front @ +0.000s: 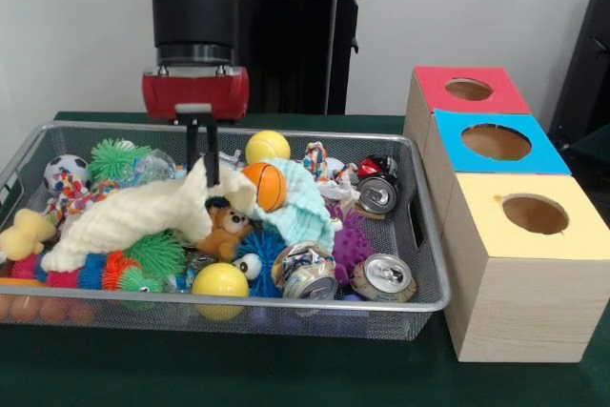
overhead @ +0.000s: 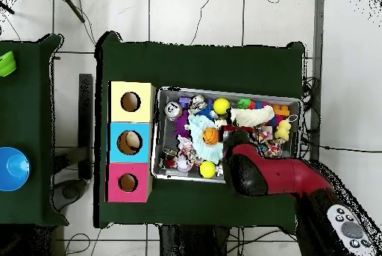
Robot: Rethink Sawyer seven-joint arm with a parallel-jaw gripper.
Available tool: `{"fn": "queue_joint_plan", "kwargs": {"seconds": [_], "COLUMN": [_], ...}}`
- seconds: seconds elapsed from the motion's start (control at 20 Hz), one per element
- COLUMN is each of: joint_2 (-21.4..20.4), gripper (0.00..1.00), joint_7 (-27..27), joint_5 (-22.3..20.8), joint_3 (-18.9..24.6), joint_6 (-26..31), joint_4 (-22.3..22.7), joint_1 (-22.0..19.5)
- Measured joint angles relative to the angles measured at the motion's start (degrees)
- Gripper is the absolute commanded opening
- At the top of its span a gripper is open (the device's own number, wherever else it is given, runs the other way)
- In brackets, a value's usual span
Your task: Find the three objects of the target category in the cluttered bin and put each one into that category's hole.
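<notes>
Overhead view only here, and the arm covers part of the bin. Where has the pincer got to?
Observer: The pincer is down in a pale yellow cloth. It is closed on the cloth.
Operator: What is the arm hiding from me?
Observer: A soccer ball sits in that corner of the bin, beside a green spiky ball.
Operator: Anything tucked under that cloth?
Observer: A brown teddy bear pokes out from under its edge, just below the pincer.
</notes>
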Motion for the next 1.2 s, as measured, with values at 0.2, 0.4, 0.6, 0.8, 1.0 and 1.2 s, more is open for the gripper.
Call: {"fn": "queue_joint_plan", "kwargs": {"seconds": [0.2, 0.4, 0.6, 0.8, 1.0, 1.2], "joint_2": [-2.80, -3.68, -4.04, -4.09, -4.63, -6.73], "gripper": [0.00, 0.00, 0.00, 0.00, 0.00, 0.00], "joint_7": [0.00, 0.00, 0.00, 0.00, 0.00, 0.00], "joint_5": [0.74, 1.02, 1.02, 1.01, 1.22, 2.57], "joint_3": [0.04, 0.04, 0.15, 0.36, 1.67, 4.01], "joint_6": [0.19, 0.19, 0.19, 0.19, 0.19, 0.20], "joint_4": [0.99, 1.05, 1.09, 1.12, 1.51, 3.83], "joint_1": [2.06, 3.43, 4.02, 3.93, 2.91, 0.63]}}
